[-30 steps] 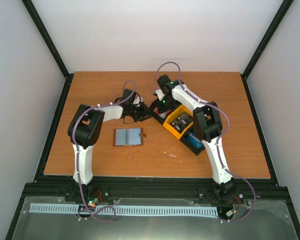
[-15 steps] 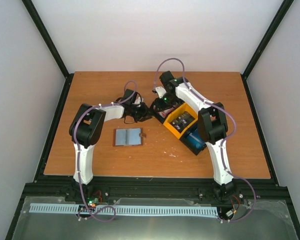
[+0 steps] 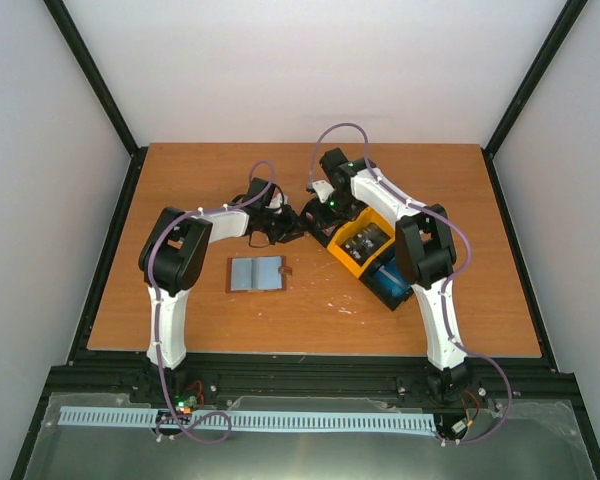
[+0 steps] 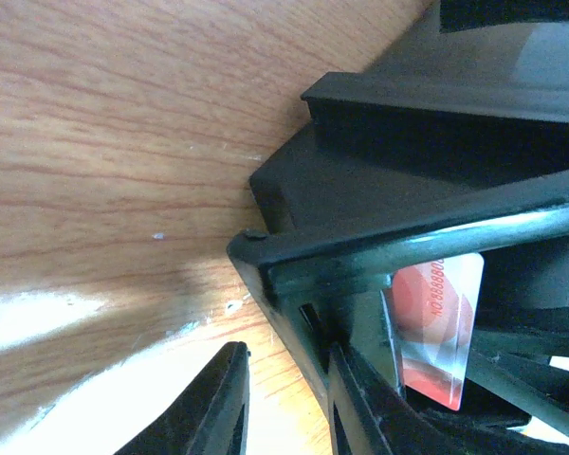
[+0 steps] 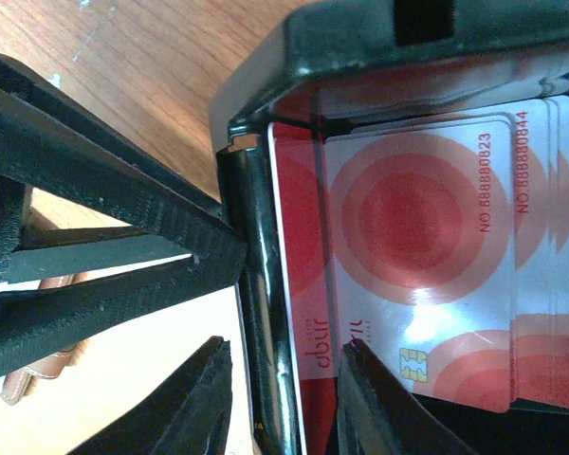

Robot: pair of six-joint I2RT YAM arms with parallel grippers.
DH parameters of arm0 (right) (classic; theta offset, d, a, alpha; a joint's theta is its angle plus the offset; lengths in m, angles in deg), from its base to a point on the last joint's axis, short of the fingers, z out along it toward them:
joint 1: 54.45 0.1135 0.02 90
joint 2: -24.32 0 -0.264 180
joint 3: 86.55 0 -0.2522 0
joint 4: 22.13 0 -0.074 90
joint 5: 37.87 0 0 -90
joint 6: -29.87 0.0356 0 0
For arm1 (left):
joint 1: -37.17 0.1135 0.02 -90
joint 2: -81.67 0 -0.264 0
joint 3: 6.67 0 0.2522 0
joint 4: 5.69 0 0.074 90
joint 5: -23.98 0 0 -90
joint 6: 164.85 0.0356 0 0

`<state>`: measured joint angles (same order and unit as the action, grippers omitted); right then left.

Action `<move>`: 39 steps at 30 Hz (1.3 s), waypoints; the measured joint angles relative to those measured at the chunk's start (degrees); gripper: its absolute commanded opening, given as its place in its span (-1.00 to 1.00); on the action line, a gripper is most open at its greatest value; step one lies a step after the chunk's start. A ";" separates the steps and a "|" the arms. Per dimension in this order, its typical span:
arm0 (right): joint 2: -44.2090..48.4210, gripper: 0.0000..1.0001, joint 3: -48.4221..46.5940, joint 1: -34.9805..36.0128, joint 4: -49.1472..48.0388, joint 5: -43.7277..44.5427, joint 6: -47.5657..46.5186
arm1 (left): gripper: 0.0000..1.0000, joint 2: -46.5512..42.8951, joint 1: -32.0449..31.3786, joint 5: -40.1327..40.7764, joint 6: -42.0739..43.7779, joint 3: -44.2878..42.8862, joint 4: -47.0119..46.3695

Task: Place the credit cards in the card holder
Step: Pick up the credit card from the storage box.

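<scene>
The table (image 4: pixel 95 114) has a smooth wood-grain surface with a satin sheen. The black bin (image 4: pixel 379 180) is smooth, semi-gloss moulded plastic. The credit cards (image 5: pixel 417 237) are glossy plastic. The card holder (image 3: pixel 255 273) shows a matt grey lining and a brown leather-like tab.

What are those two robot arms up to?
They are working at a black bin full of red-and-white cards. The right claw is open, with one finger outside the bin's wall and one inside, next to the first card. The left claw sits astride a corner of the same bin, but it is unclear whether it is squeezing it. Neither claw holds a card. The wallet lies open on the table.
</scene>
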<state>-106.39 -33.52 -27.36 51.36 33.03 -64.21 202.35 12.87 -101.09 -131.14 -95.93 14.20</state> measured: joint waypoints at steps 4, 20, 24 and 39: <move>0.00 -0.51 -0.28 0.00 0.26 0.52 0.07 | -0.49 0.00 0.00 0.00 0.35 -0.02 0.02; -0.04 -0.76 -2.36 0.00 1.01 0.61 0.50 | -0.49 0.26 0.00 0.00 1.66 -0.85 1.07; -0.26 -0.87 -2.62 0.00 1.03 1.09 1.01 | -0.49 0.28 0.00 0.00 1.84 -0.96 1.36; -1.57 -0.94 -4.39 -0.50 1.31 -0.02 3.26 | -0.49 0.35 0.00 0.00 2.23 -1.05 1.57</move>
<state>-107.97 -37.91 -27.86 52.67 33.01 -60.95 202.70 12.87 -101.09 -128.91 -96.98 15.77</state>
